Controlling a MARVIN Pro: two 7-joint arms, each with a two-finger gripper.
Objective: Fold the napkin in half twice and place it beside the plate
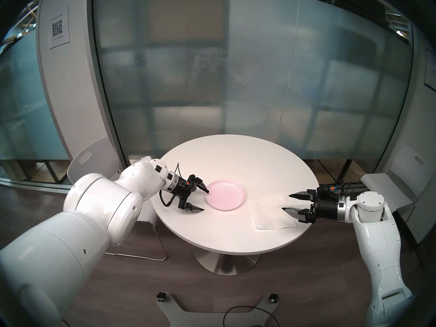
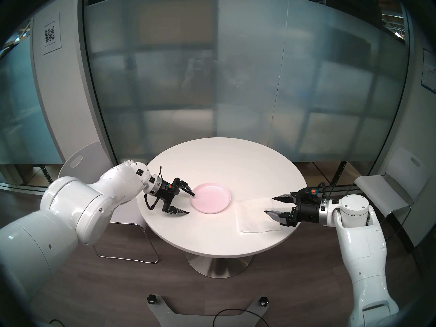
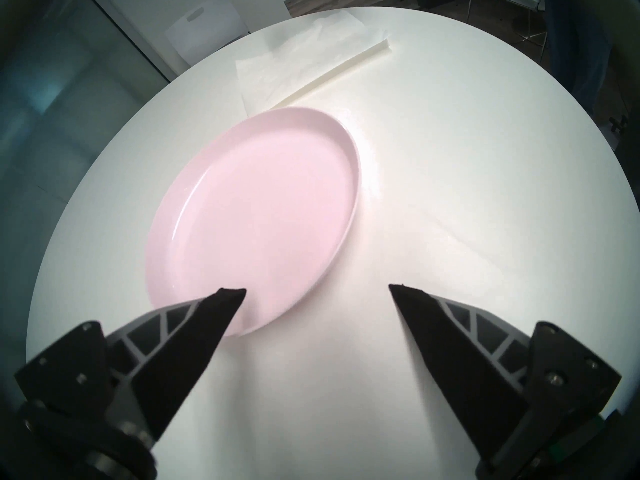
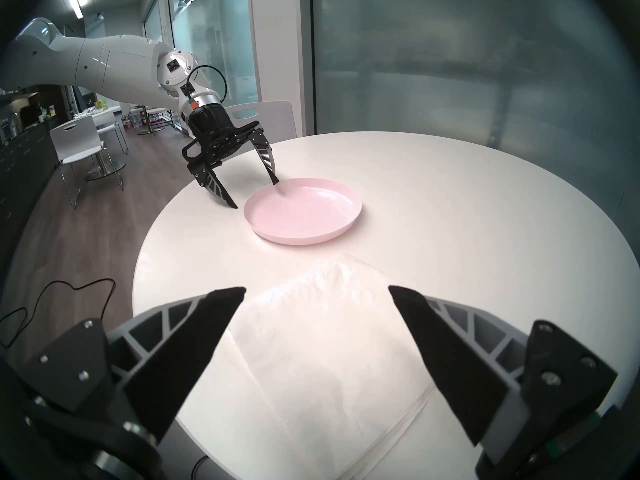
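The thin white paper napkin (image 1: 272, 212) lies flat as a folded square on the round white table (image 1: 236, 159), near the edge on the robot's right, with layered edges showing along its near side. Just beside it, toward the table's middle, sits the small round pale pink plate (image 1: 224, 194) with a shallow raised rim; the two are close but not touching. The right gripper (image 1: 286, 202) hangs over the napkin's right part with its black fingers spread wide, holding nothing. On the plate's other side the left gripper (image 1: 205, 200) is also wide open and empty, one fingertip over the plate's left rim, the other over bare tabletop. White chairs (image 1: 94, 159) stand at the left and right of the table, with a frosted glass wall (image 1: 212, 83) behind it.
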